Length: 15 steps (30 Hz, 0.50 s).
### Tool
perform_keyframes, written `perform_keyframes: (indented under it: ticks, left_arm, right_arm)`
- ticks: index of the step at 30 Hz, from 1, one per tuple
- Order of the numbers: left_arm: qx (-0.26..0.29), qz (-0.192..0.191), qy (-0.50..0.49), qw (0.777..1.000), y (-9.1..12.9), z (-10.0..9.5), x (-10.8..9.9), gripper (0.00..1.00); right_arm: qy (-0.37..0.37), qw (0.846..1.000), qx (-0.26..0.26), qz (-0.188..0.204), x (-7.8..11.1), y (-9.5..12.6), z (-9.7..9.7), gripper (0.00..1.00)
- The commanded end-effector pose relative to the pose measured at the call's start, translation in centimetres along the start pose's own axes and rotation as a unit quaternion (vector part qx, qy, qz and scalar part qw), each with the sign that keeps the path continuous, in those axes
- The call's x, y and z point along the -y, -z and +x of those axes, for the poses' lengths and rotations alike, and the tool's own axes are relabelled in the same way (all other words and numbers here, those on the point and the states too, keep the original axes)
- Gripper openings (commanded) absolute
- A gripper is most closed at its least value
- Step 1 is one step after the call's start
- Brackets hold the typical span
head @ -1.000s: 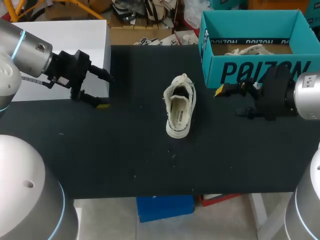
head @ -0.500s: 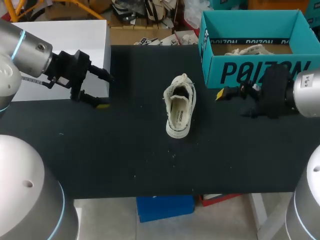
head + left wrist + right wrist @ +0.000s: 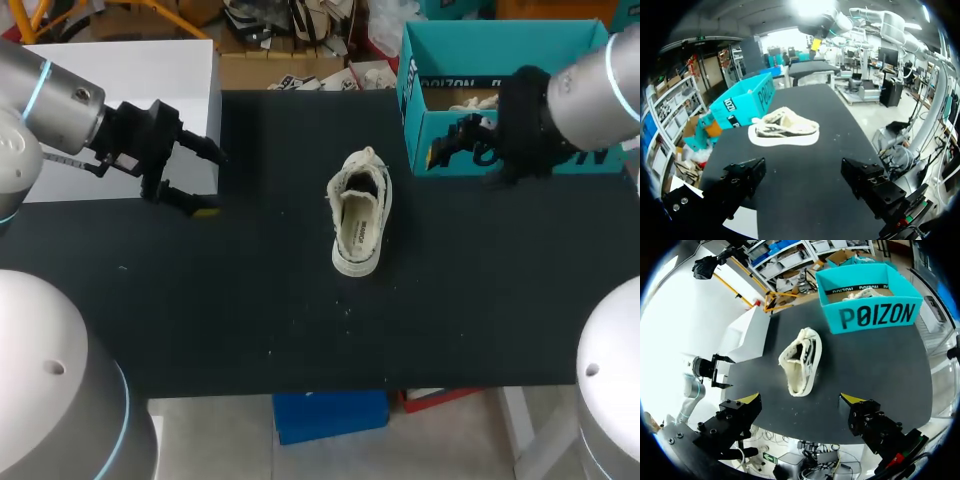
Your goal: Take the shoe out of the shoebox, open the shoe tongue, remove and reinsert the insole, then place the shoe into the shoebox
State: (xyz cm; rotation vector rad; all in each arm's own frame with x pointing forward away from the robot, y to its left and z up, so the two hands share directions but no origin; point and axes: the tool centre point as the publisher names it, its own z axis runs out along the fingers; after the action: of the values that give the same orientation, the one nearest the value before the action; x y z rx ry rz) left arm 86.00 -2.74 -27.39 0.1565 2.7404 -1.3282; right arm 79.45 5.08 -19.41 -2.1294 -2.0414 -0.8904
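A cream shoe, opening upward, is being left lying mid-worktop, apart from the teal shoebox. The left gripper is being held near the worktop's left edge, the right gripper before the shoebox, both with jaws apart.

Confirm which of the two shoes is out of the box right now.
The white shoe lying in the middle of the black table, opening facing up. The second shoe sits inside the teal shoebox, only partly visible over its wall.
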Motion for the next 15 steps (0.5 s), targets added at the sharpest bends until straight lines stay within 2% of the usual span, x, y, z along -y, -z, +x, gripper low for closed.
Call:
perform_keyframes:
  ticks: [1, 9, 15]
  left_arm:
    - [0.000, -0.003, 0.001, 1.000, 0.0, 0.1, 0.1, 1.00]
    - [0.000, -0.003, 0.001, 1.000, 0.0, 0.1, 0.1, 1.00]
    - [0.000, -0.003, 0.001, 1.000, 0.0, 0.1, 0.1, 1.00]
  right_arm:
    - [0.008, 0.985, 0.162, 0.050, -2.4, -1.6, 1.1, 1.00]
    - [0.008, 0.985, 0.162, 0.050, -2.4, -1.6, 1.1, 1.00]
    - [0.060, 0.974, 0.204, 0.079, -4.0, -3.1, 1.8, 1.00]
